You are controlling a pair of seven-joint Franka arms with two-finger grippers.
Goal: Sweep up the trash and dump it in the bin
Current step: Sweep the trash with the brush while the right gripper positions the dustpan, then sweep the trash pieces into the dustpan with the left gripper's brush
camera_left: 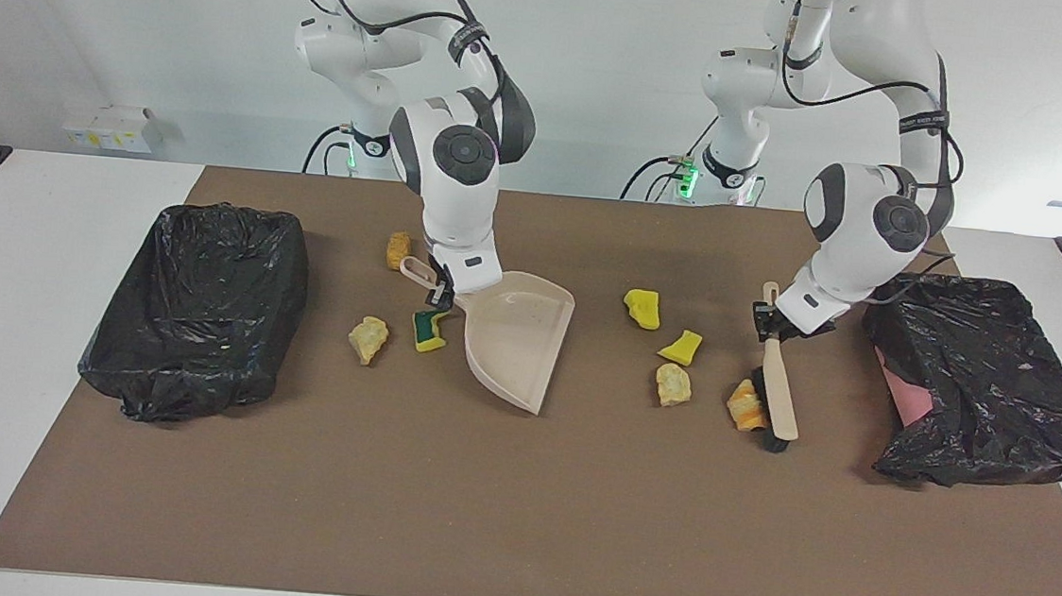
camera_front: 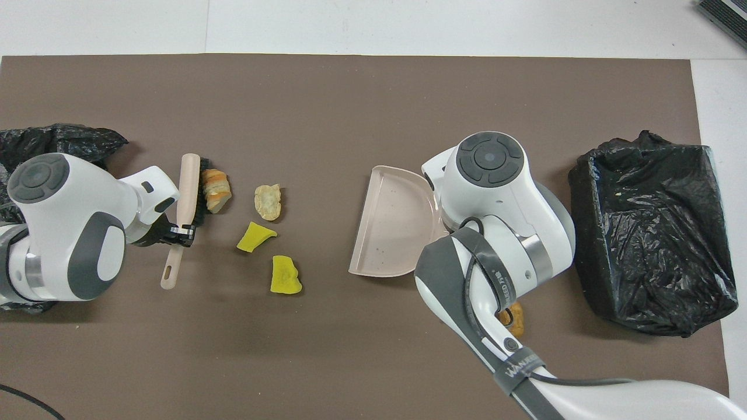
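Partly legible lettering on the straps around the right arm.

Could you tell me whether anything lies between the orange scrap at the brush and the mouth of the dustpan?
Yes. Three scraps lie on the mat between the orange scrap at the brush and the dustpan: a cream scrap, a yellow wedge and a yellow lump. A straight sweep would likely push the cream one along.

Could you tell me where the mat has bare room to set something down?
The widest bare stretch of the brown mat runs along its edge farthest from the robots, between the two black-lined bins. A smaller gap lies between the dustpan and the yellow scraps. It is crowded around the brush and beside the dustpan's handle.
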